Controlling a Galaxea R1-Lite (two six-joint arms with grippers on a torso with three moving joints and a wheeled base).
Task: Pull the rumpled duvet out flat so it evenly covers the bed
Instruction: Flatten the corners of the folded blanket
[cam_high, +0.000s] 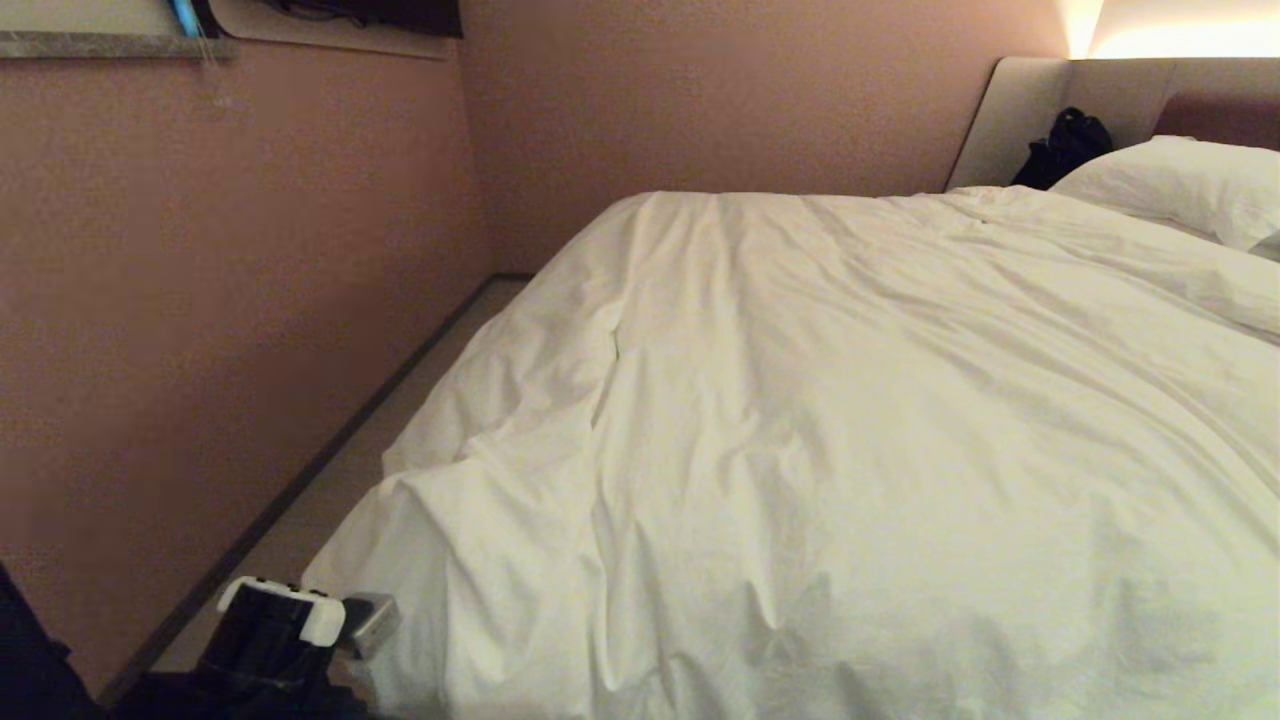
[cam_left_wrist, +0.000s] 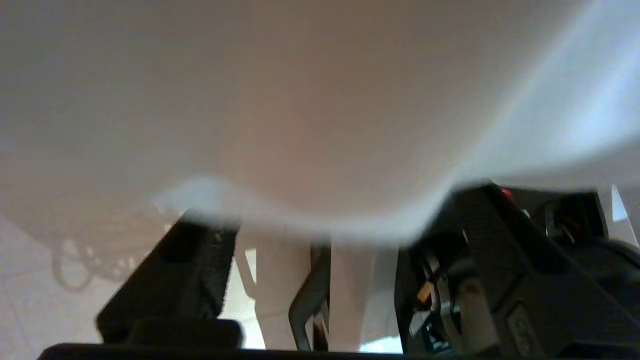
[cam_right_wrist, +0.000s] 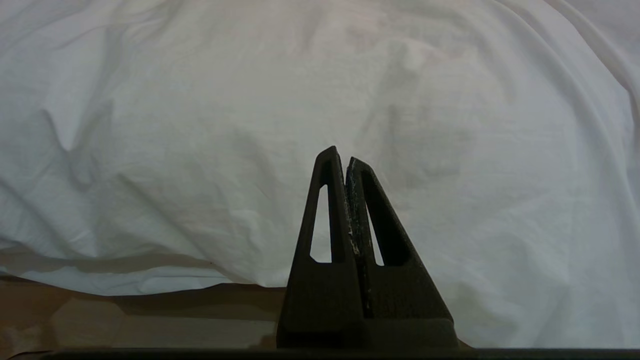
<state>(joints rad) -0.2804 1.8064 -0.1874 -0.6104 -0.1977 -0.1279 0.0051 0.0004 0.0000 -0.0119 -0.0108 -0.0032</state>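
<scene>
While the duvet lies spread across nearly the whole bed, you are looking from the foot corner toward the padded headboard at the far right. The white cover is creased, with a long fold running down its left side and a bunched, puffy ridge where it drapes over the bed's left edge toward the floor. A plump pillow rests at the head end, just beyond the duvet's top edge, and a dark bag sits against the headboard beside it. Pink-brown walls close in the narrow strip of floor on the left.

Your left gripper hangs low at the near left corner of the bed, only its white-and-black wrist housing showing in the head view. From its own camera you see its two dark fingers spread well apart, with the duvet's hanging hem close overhead; whether cloth touches the fingertips you cannot tell, but nothing is pinched between them.

Your right gripper is out of the head view. Its own camera shows both black fingers pressed together, tips meeting, holding nothing, pointed at the duvet's near side where the white cloth hangs over the brownish base.
</scene>
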